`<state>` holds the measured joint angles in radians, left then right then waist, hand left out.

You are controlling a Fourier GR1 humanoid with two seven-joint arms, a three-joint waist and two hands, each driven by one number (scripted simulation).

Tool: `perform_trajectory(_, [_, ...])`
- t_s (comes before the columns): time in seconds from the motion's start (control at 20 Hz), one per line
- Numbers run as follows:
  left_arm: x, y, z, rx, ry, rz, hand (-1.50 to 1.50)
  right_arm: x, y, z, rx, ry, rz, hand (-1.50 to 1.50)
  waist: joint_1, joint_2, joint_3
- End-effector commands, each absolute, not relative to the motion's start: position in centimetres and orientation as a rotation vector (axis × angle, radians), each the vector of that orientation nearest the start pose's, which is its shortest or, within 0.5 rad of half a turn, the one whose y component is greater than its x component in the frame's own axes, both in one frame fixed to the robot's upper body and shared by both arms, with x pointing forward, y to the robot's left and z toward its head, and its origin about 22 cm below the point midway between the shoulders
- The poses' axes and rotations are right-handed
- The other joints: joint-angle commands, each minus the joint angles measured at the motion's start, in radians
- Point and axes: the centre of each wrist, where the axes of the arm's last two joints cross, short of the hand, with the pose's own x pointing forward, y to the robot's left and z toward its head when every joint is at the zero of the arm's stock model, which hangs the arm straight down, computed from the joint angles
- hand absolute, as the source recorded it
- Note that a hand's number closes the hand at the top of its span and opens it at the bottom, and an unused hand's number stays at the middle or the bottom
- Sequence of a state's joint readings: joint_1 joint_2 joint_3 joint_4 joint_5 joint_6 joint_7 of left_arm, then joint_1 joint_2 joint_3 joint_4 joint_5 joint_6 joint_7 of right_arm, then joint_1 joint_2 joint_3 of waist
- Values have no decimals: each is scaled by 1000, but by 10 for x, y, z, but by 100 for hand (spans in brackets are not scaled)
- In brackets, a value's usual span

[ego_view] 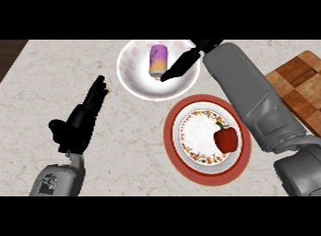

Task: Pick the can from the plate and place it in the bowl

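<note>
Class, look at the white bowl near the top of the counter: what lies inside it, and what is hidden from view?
Inside the white bowl lies the can, on its side. The right hand reaches over the bowl, its fingers covering part of the bowl's right rim and floor.

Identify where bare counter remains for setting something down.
Bare marble counter lies left of the white bowl, around the resting left hand. It is crowded right: right hand over the bowl, red-rimmed plate, wooden chopping board.

Bare table [47, 73] lies open left of the bowl [133, 76]. On the right, the plate [173, 133] and board [303, 78] crowd in.
</note>
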<state>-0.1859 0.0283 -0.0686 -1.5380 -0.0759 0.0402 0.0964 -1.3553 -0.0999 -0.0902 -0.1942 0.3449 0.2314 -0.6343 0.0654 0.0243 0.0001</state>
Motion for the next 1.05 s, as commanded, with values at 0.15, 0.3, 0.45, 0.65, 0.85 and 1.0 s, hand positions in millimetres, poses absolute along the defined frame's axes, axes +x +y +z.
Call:
perform_trajectory(0.15, [283, 203, 31, 30, -1613, -144, 0, 479, -145, 158, 354, -1864, 796, -150, -2, 2, 0])
perform_trajectory(0.3, [281, 199, 32, 22, -1617, -170, 0, 483, -166, 170, 441, -1829, 764, -150, -3, 2, 0])
perform_trajectory(0.45, [287, 195, 42, 13, -1616, -172, 0, 480, -179, 150, 479, -1806, 789, -150, 2, 5, 1])
perform_trajectory(0.65, [280, 196, 41, 3, -1622, -163, 0, 478, -203, 142, 546, -1774, 782, -150, 0, 1, 1])
perform_trajectory(0.85, [284, 184, 43, -7, -1643, -174, 0, 477, -211, 142, 524, -1782, 818, -150, 11, 11, 2])
perform_trajectory(1.0, [271, 200, 34, 25, -1630, -172, 0, 475, -205, 133, 539, -1780, 831, -150, 13, 3, 2])
